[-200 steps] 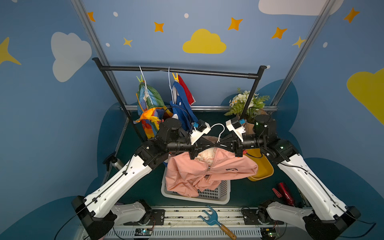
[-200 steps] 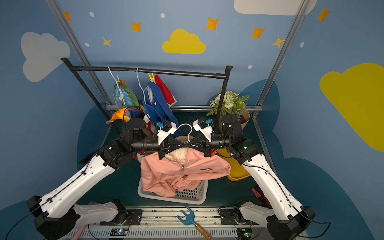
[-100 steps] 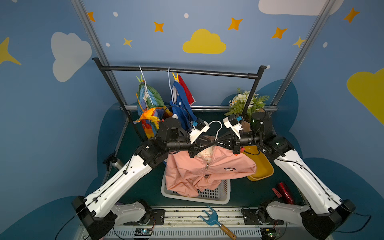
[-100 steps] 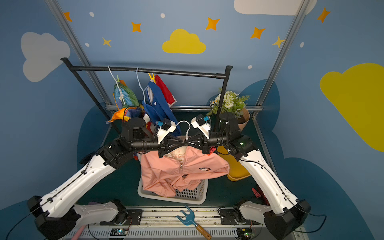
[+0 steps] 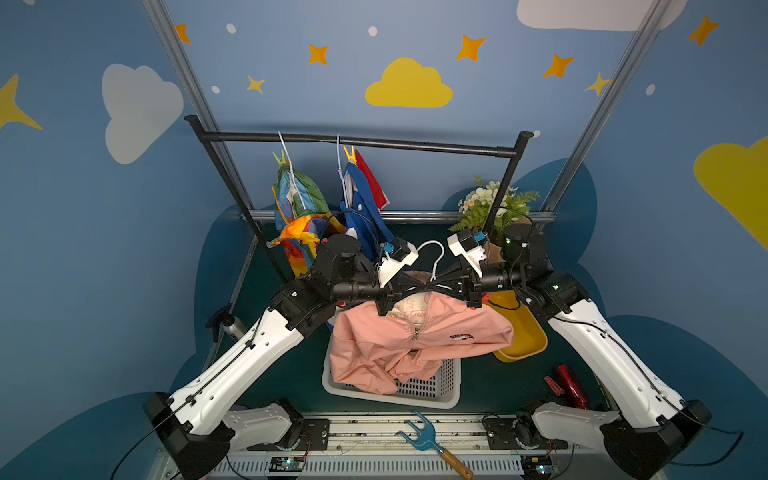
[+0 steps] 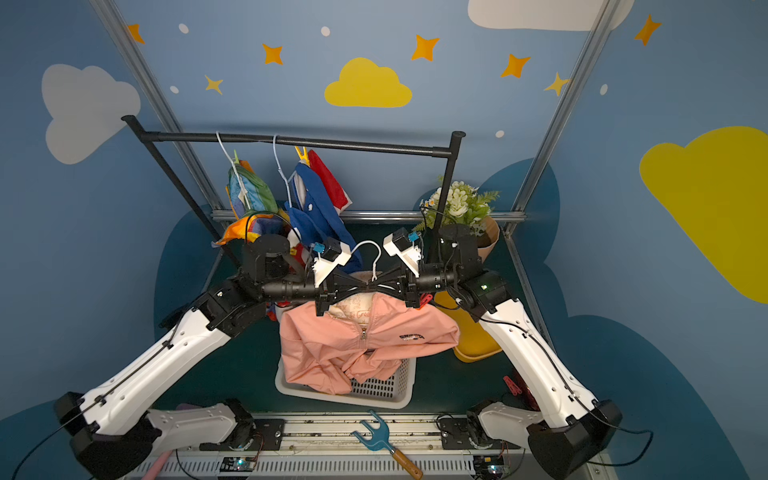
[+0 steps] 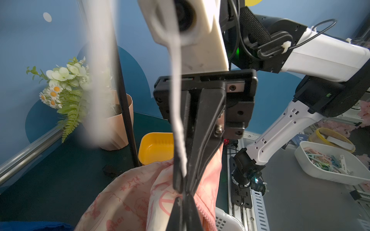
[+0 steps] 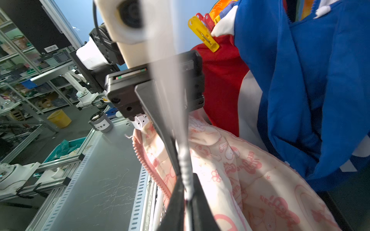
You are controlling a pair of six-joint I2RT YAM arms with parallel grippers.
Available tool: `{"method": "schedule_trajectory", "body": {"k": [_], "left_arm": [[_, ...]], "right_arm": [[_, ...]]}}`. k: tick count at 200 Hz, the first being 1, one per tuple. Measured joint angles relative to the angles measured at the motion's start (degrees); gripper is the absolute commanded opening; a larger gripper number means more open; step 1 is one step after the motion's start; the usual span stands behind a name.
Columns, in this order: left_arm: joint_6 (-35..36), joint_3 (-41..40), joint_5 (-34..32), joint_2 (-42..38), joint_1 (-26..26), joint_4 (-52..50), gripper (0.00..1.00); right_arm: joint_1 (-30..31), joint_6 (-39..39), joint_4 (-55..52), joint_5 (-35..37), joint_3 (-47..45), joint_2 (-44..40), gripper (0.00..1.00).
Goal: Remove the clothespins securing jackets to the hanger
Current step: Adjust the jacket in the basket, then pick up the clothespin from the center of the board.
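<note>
I'm not far along, I think. The pink jacket [image 5: 415, 336] is off the black rail [image 5: 415, 143]. It hangs on its white hanger [image 5: 436, 253] over the white basket [image 5: 432, 395] at the front middle of the table [image 5: 270, 365].

My left gripper [image 5: 423, 286] is pinched tight right at the hanger's neck, and I think it is holding the hanger up. My right gripper [image 5: 439, 286] meets it there from the other side. The wire sits in a thin gap between its jaws, and I can't tell if it is squeezing.

A loose red peg [image 5: 554, 384] lies near the table's right front corner.

Near the rail's left end, the rainbow jacket [image 5: 299, 199] has a green peg [image 5: 279, 158] on it. The blue jacket [image 5: 361, 208] has a yellow peg [image 5: 349, 153] and a clipped red peg [image 8: 203, 19]. Those are left to do.
</note>
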Motion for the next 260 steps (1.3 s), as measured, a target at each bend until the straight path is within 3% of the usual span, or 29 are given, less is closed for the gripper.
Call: {"method": "schedule_trajectory", "body": {"k": [15,34,62,94,138,160,208,260], "left_arm": [[-0.44,-1.11,-1.14,-0.22,-0.02,-0.07,0.04],[-0.94,-1.97,-3.26,-0.2,0.09,-0.15,0.04],[-2.01,-3.34,-7.74,-0.68,0.11,1.33,0.04],[-3.04,-4.24,-12.98,-0.98,0.11,1.75,0.04],[-4.2,-4.02,-19.47,-0.94,0.11,1.66,0.04],[-4.57,-3.08,-21.68,-0.09,0.11,0.87,0.04],[-5.64,-2.95,-22.88,0.11,0.11,1.09,0.04],[-5.62,-2.91,-22.14,0.09,0.11,0.98,0.04]], "right_arm": [[-0.9,0.31,0.5,1.9,0.37,-0.28,0.52],[-2.54,0.04,0.7,5.25,0.63,-1.31,0.55],[-5.11,-0.04,-0.15,10.47,0.72,-3.91,0.71],[-8.28,0.42,-5.77,23.45,1.16,-6.88,0.76],[-12.44,8.61,-21.14,51.39,-0.15,-11.13,0.74],[-12.63,15.91,-29.18,61.13,-1.51,-12.72,0.68],[-12.55,29.75,-43.36,70.79,-8.15,-17.38,0.58],[-12.02,42.05,-53.48,75.63,-12.15,-20.65,0.5]]}}
